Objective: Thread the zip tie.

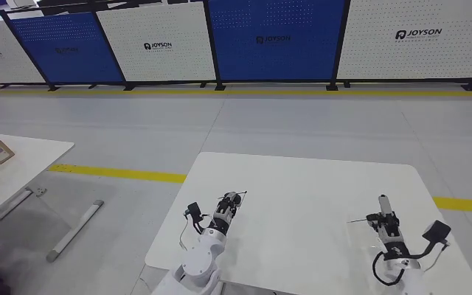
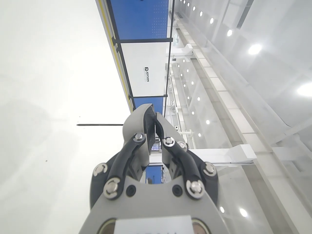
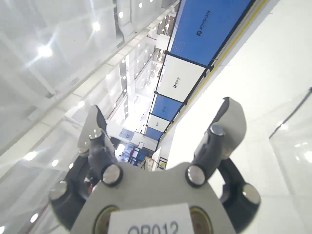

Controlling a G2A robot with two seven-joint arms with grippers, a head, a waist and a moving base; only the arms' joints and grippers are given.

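Pinching the black zip tie [image 2: 100, 124] between the tightly closed pads of the left gripper [image 2: 154, 116], strip jutting sideways over the white table [image 1: 295, 184]. Spreading wide around nothing, right gripper [image 3: 162, 107] near the table's right edge, thin dark strand [image 1: 359, 220] just beside it.

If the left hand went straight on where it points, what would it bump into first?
Nothing nearby, it seems. The left hand, shut on the zip tie, points out over the white table toward the far panels; depth is hard to judge.
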